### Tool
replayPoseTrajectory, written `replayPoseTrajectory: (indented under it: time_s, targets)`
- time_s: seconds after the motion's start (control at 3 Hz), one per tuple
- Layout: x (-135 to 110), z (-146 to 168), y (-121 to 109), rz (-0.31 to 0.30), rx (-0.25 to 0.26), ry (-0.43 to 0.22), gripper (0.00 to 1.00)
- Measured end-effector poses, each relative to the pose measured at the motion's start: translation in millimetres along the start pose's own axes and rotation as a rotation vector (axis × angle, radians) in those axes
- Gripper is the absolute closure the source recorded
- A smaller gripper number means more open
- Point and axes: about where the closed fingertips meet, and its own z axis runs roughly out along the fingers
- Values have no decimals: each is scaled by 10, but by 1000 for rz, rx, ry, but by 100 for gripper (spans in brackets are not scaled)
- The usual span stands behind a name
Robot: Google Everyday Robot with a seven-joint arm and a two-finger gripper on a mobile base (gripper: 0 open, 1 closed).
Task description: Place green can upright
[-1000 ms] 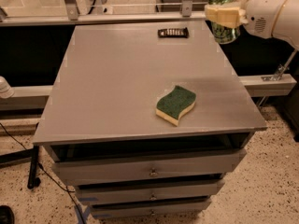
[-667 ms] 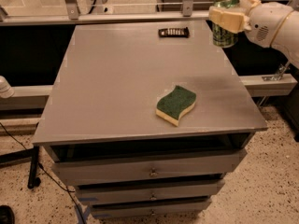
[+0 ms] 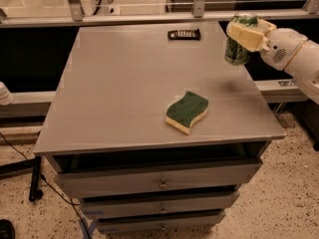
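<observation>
Camera view: can (image 3: 236,52) in end effector (image 3: 244,34)

The gripper (image 3: 245,33) hangs at the upper right of the frame, over the right edge of the counter (image 3: 119,98), fingers clasped round the green can (image 3: 236,53); beneath it the counter lies bare; the sponge (image 3: 187,112) sits right of centre, well apart; a small dark object (image 3: 184,34) lies at upper centre near the far edge; a rail (image 3: 149,18) runs behind along the top.
</observation>
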Motion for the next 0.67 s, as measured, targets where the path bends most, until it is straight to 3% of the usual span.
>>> replayPoseTrajectory:
  time_s: [0.67]
  targets:
    - [462, -326, -100, 89, -84, -13, 100]
